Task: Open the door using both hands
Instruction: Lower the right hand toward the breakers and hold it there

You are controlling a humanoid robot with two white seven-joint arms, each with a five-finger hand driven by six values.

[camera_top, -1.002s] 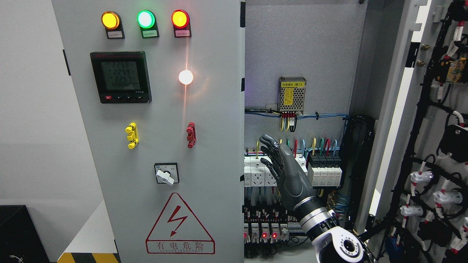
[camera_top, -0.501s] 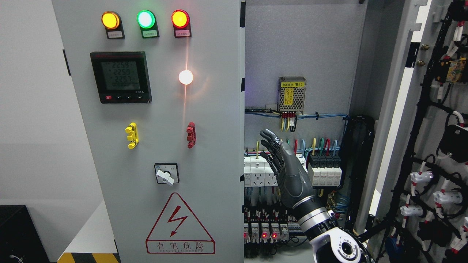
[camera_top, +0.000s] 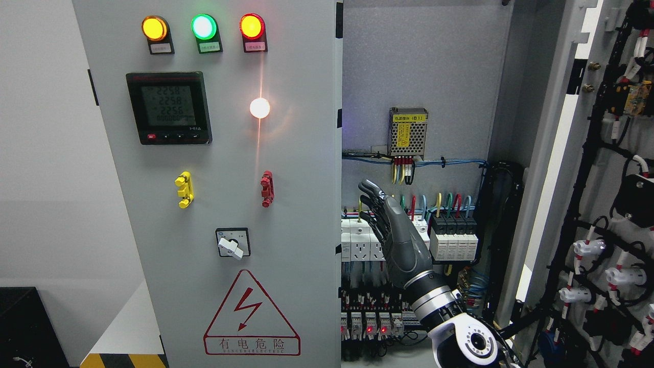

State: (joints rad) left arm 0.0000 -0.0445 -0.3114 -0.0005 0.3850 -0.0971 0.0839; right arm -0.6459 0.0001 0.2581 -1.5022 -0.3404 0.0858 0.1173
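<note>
The grey left door (camera_top: 286, 214) of the electrical cabinet stands in front of me with lamps, a meter and a warning triangle on it. The right door (camera_top: 603, 194) is swung wide open at the far right, its wired inner side showing. My right hand (camera_top: 380, 212) is raised inside the opening, fingers straight and spread, holding nothing, a short way right of the left door's edge (camera_top: 339, 225). Its arm comes up from the lower right. The left arm does not show.
Inside the cabinet sit breakers (camera_top: 452, 240), white sockets (camera_top: 357, 245), coloured wiring and a power supply (camera_top: 407, 133). A black box (camera_top: 23, 327) stands at the lower left, and a yellow-black striped edge (camera_top: 122, 360) lies at the bottom.
My right hand has drifted slightly left and up towards the left door's edge, the wrist following. The doors have not moved.
</note>
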